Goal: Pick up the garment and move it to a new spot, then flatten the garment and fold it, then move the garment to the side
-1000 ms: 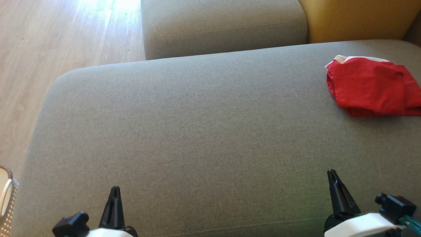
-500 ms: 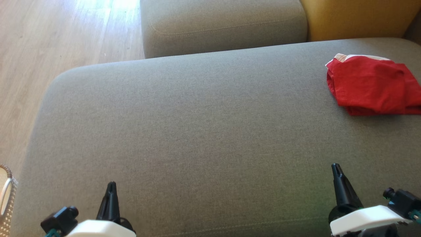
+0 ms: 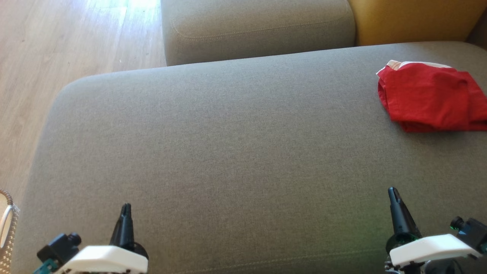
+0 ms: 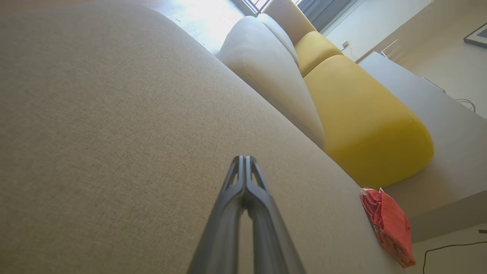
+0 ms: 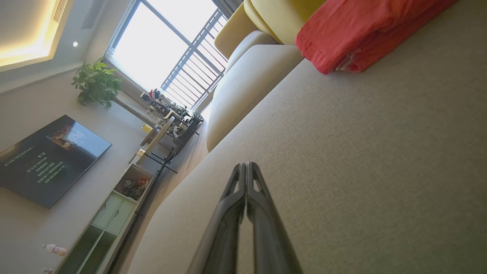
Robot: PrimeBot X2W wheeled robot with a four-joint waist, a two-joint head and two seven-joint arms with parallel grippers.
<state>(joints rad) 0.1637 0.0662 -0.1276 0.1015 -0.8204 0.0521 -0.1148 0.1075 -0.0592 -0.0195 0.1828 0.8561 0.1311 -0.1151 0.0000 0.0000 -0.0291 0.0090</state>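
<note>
The red garment (image 3: 430, 97) is found at about two o'clock in the head view, on the far right part of the grey sofa seat (image 3: 228, 152), with its right edge cut off by the frame. It is gathered into a compact, layered bundle with a pale band along its far edge, and nothing is touching it. From that lie it is judged that the folding is done and the bundle has been set aside, so that the middle of the seat is free. How neat the fold is cannot be told for certain, since part of it is out of frame

The left gripper (image 3: 125, 208) is held at seven o'clock and the right gripper (image 3: 393, 192) at five o'clock, both low by the near edge of the seat, fingers pointed toward twelve. In each wrist view the two dark fingers are seen pressed together at the tips with nothing between them, so both are closed and empty. The right gripper is well apart from the garment, which lies toward one o'clock from it. This is read as a rest pose, placed clear of the cloth so that the fold is not disturbed

A grey back cushion (image 3: 258, 30) and a yellow cushion (image 3: 411, 19) are set beyond the seat, at twelve and one o'clock
</note>
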